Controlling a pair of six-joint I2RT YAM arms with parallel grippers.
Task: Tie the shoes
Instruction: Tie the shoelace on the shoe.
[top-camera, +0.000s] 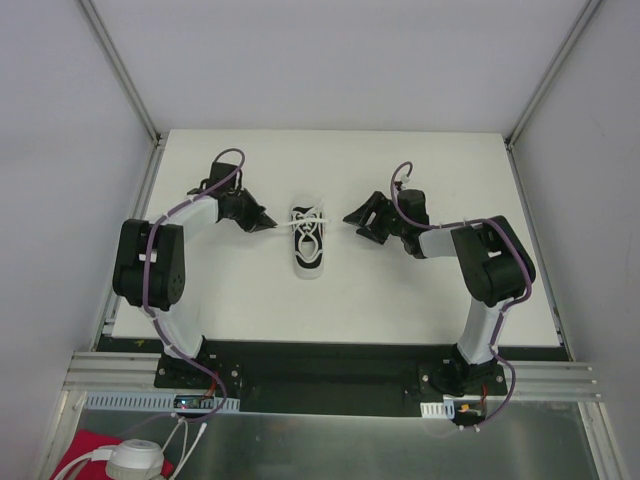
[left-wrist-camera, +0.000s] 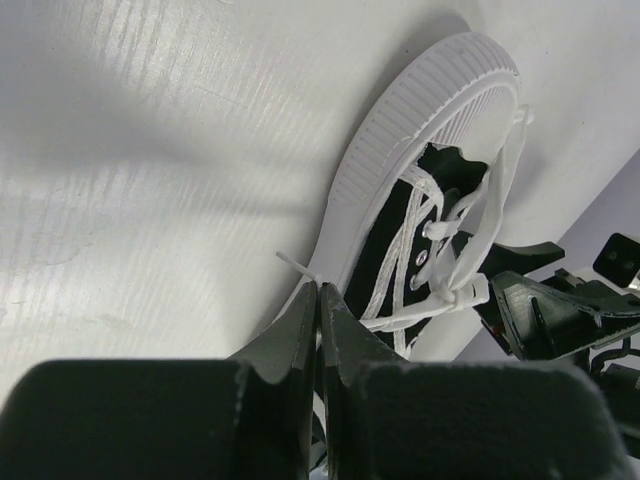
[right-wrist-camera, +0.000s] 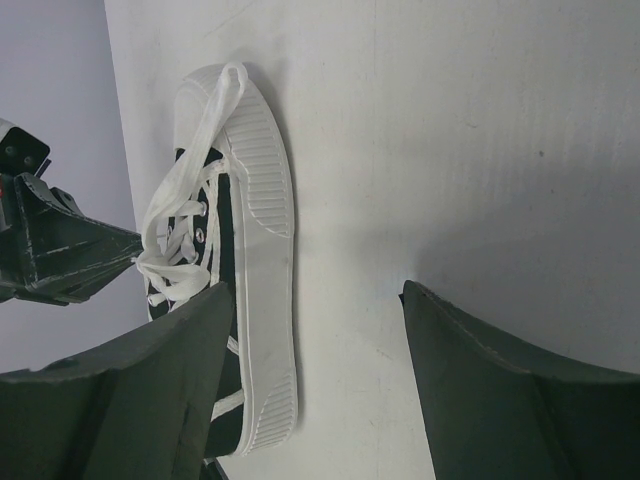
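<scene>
Sneaker (top-camera: 308, 243) lies on the table (top-camera: 420, 300); my left hand (top-camera: 272, 222), just left of it, is clamped shut on a lace end (left-wrist-camera: 293, 264), right hand (top-camera: 355, 226) stands open just right; I should draw that lace out slowly, low.

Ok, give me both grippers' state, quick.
Left gripper: closed, pinching a white lace.
Right gripper: open, holding nothing.
</scene>
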